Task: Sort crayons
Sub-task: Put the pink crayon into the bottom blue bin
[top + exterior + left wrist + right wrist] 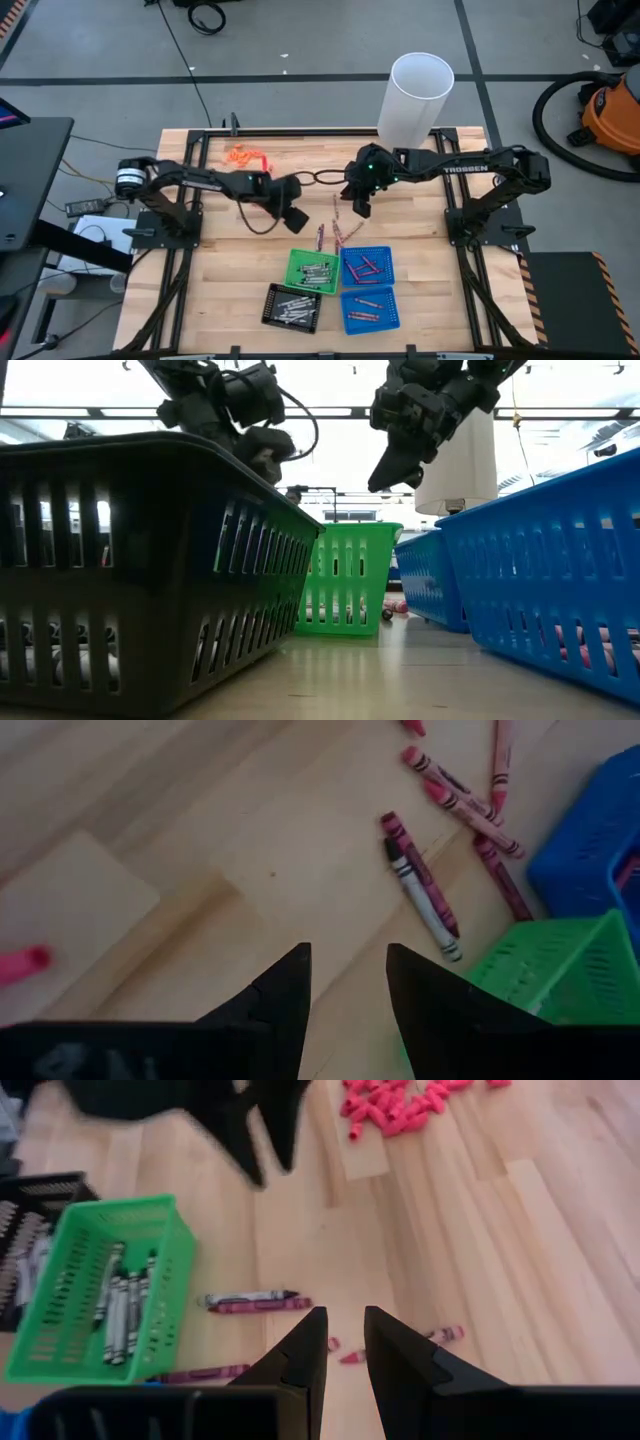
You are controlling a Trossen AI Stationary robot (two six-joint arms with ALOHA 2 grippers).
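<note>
Both dark arms are hanging above the middle of the light wooden slatted table (230,300), well clear of its surface. The left gripper (347,982) is hovering over bare boards with its two dark fingers parted by a moderate gap and nothing between them; a dark maroon crayon (420,875) and a grey-silver paper-wrapped crayon (422,900) are lying side by side, touching, on the table ahead of it, beside the green slotted plastic basket (560,975). More loose pink-red crayons (462,802) are lying scattered nearby, next to a blue slotted plastic basket (590,840). The right gripper (343,1342) is hovering with its fingers set only narrowly apart, empty as well, above a few crayons lying on the wood. In its view the green basket is holding several grey-silver crayons (120,1305). From above, a black slotted plastic basket (292,306) sitting nearest the table's front edge is also holding grey-silver sticks, and two blue baskets beside the green and black ones are holding reddish ones (366,266). A tall white plastic cylinder (415,98) is standing at the far edge of the table, and a cluster of small bright orange bits (246,156) is lying on the far left part.
</note>
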